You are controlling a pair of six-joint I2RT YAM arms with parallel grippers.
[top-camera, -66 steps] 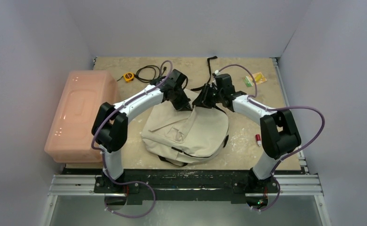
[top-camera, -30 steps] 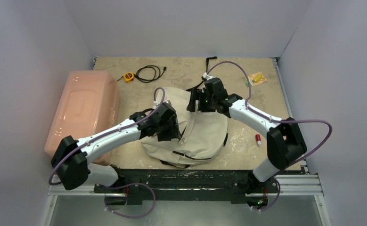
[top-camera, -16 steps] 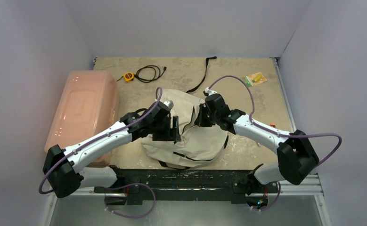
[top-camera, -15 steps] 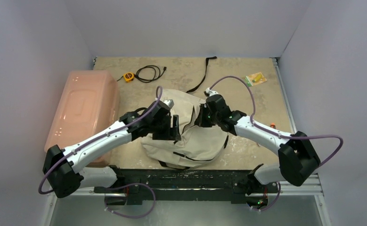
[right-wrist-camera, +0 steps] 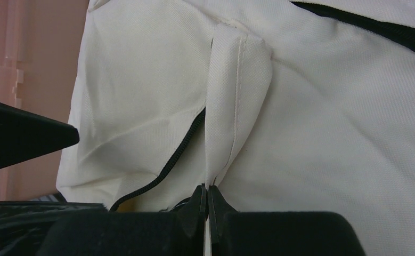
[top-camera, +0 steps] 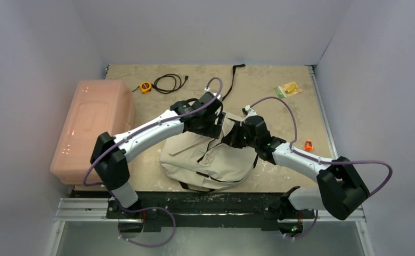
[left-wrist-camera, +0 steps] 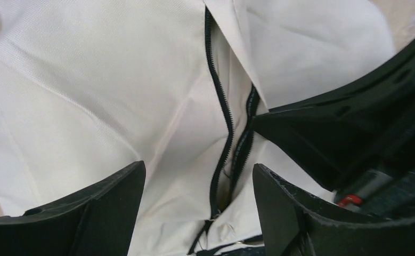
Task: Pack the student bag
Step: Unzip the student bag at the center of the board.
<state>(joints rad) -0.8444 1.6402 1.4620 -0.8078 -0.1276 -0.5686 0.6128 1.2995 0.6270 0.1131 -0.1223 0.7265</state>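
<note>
The right gripper (right-wrist-camera: pixel 206 194) has its fingertips pinched together on a raised fold of the bag (top-camera: pixel 194 154), which lies on the near middle of the table (top-camera: pixel 205 74), directly under both grippers. The left gripper (left-wrist-camera: pixel 197 178) hangs with jaws apart and empty just above the black zip (left-wrist-camera: pixel 222 114), which runs lengthwise down the gap between them, the pinched fold just to its right. I'd judge the left arm the better placed to take the zip's other lip, straight below it.

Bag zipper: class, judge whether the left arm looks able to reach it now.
Probably yes: the open left gripper hangs just above the zipper, nothing between; the right gripper pinches the bag alongside.
</note>
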